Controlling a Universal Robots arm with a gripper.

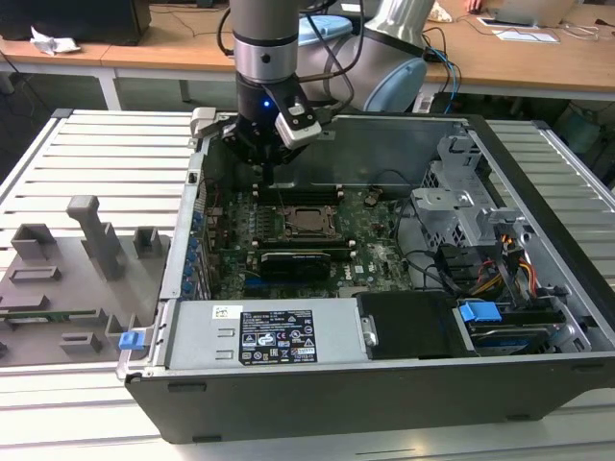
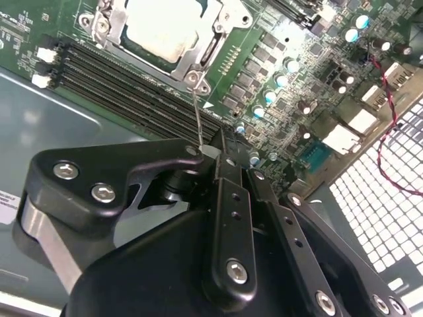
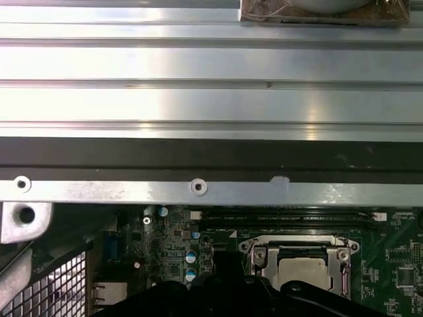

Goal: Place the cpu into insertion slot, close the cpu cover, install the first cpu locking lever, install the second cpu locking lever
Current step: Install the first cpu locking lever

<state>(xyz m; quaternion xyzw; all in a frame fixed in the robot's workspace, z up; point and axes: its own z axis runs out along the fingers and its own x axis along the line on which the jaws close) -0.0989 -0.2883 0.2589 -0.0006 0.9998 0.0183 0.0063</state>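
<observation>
The cpu (image 2: pixel 162 26) shows its dull silver top inside the insertion slot, whose pin field is hidden beneath it. The cpu cover (image 2: pixel 196 64) lies flat around the chip as a silver frame. A thin wire locking lever (image 2: pixel 197 112) rises from the socket's corner to my gripper (image 2: pixel 213 150), whose black fingers are shut on its free end. In the exterior view the gripper (image 1: pixel 266 173) hangs over the board just behind the cpu (image 1: pixel 309 221). The first wrist view has the cpu (image 3: pixel 301 269) and cover (image 3: pixel 264 247) below the case edge.
Long black memory slots (image 2: pixel 132 86) run beside the socket. A black card (image 1: pixel 306 259) lies in front of it, with the power supply (image 1: pixel 269 336) nearer still. A metal drive cage (image 1: pixel 461 206) and cables stand at the exterior view's right, a grey fixture tray (image 1: pixel 77 279) at its left.
</observation>
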